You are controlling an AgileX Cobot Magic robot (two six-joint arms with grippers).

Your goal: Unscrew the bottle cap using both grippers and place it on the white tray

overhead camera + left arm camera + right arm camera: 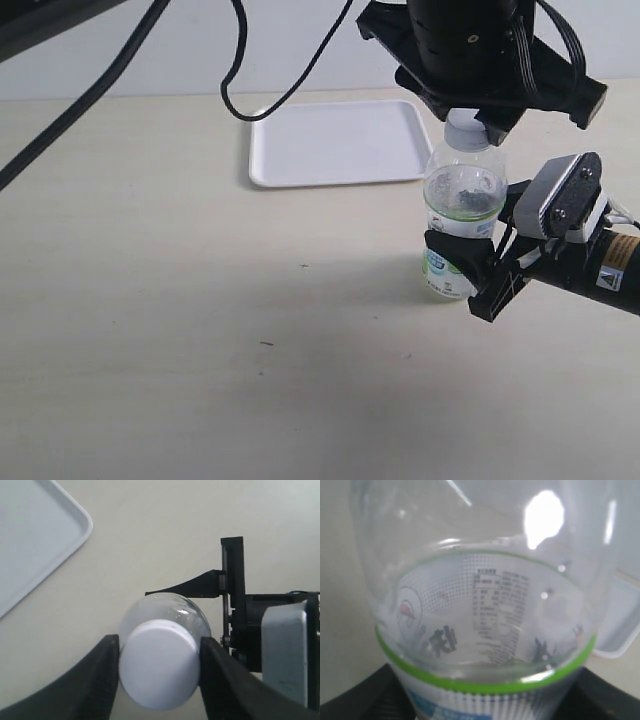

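Observation:
The clear bottle (460, 215) stands upright on the table, right of centre. Its white cap (468, 130) sits on the neck. My left gripper (470, 118), the bulky black one, reaches down from above and is opening around the cap (159, 664), one black finger (102, 675) on each side. My right gripper (470, 265), with the grey-white block, is shut on the bottle's labelled lower body (485, 645), which fills the right wrist view. The white tray (340, 142) lies behind the bottle, to the left, and holds nothing.
Black cables (240, 60) hang over the table's back left, one loop hanging in front of the tray's corner. The tray's rounded corner (60, 535) shows in the left wrist view. The right arm (600, 260) stretches in from the right edge.

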